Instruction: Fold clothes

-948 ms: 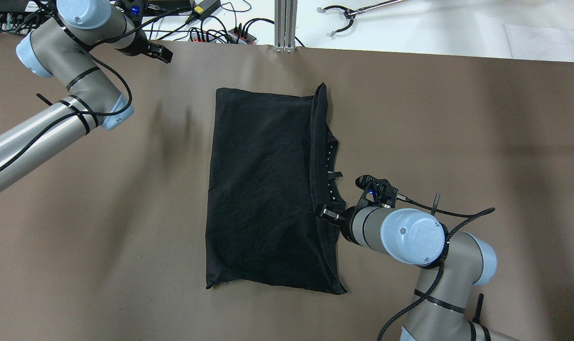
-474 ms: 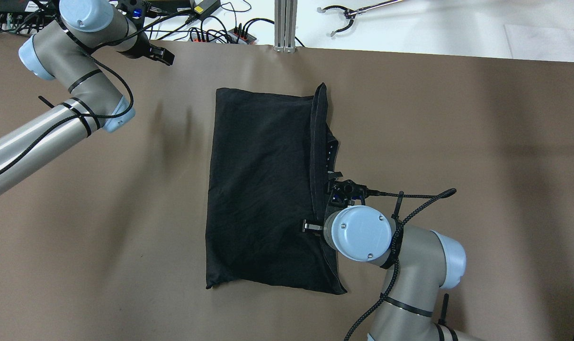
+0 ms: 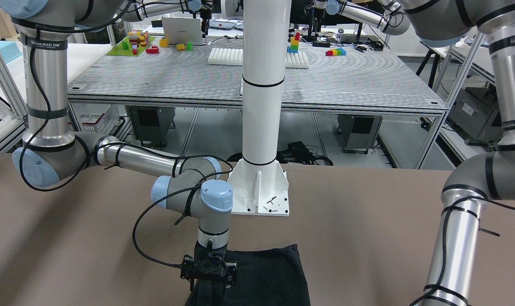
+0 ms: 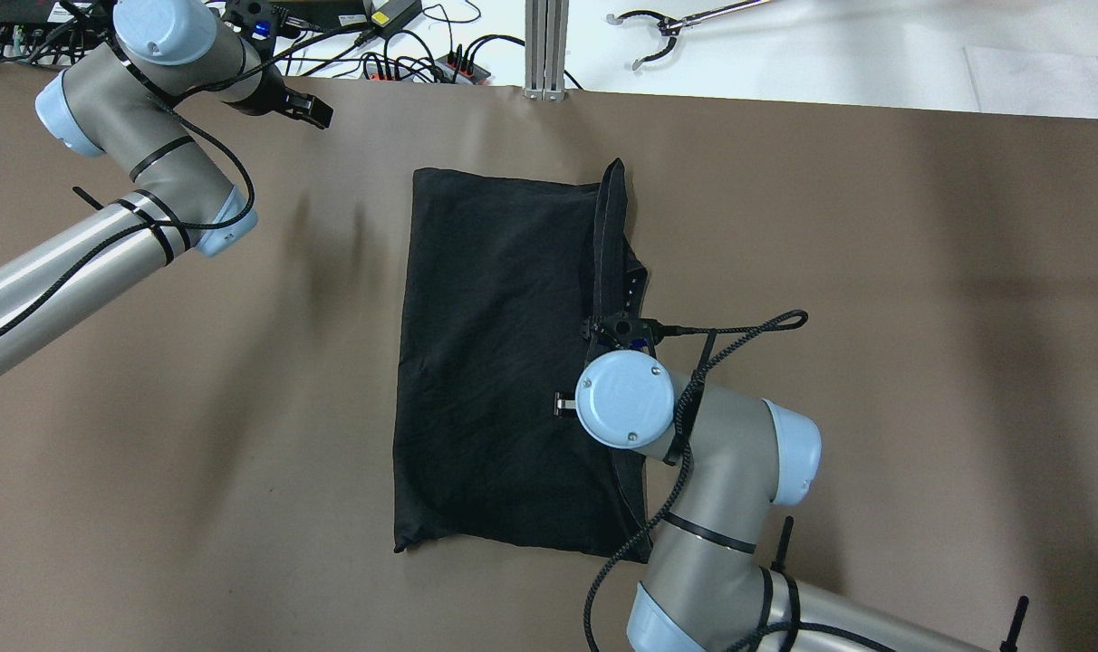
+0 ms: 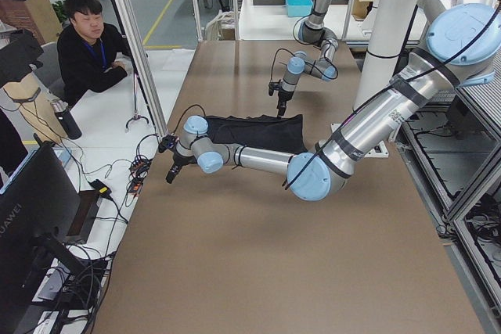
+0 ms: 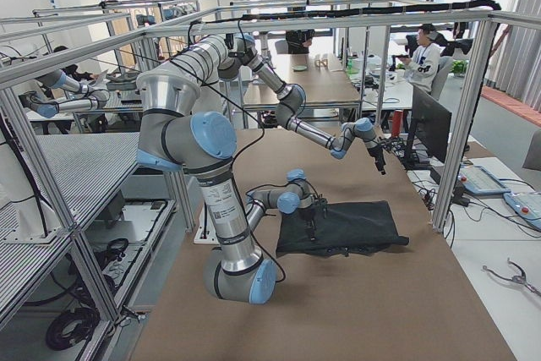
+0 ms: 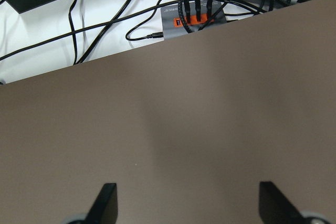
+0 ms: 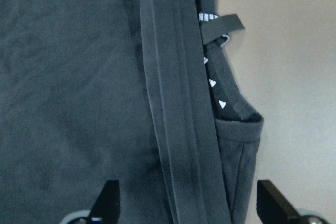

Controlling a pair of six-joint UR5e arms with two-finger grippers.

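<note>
Brown matte covering lies over the whole table (image 4: 875,272), under both grippers. The clothes (image 4: 495,362), one black garment, lie flat on it as a long rectangle, directly below the right gripper (image 8: 189,202) and well apart from the left gripper (image 7: 189,204). The right gripper points straight down over the garment's edge on the right arm's side. Its two fingers (image 8: 107,198) are spread wide with nothing clamped between them; whether the tips touch the cloth, I cannot tell. Between these fingers a folded hem band (image 8: 173,103) runs forward from the gripper. Beside the band, toward the gripper's right finger, a lower layer of the cloth comes out onto the table. The left gripper hangs over bare table near the far edge, its fingers also released and holding nothing. Ahead of it, past the table's edge, lies a grey power strip (image 7: 191,17) with orange sockets, among black cables. Ahead of the right gripper a small dark loop (image 8: 223,24) sticks out from the garment. Nearer to the gripper, a row of small white marks (image 8: 212,83) follows the lower layer's edge.
</note>
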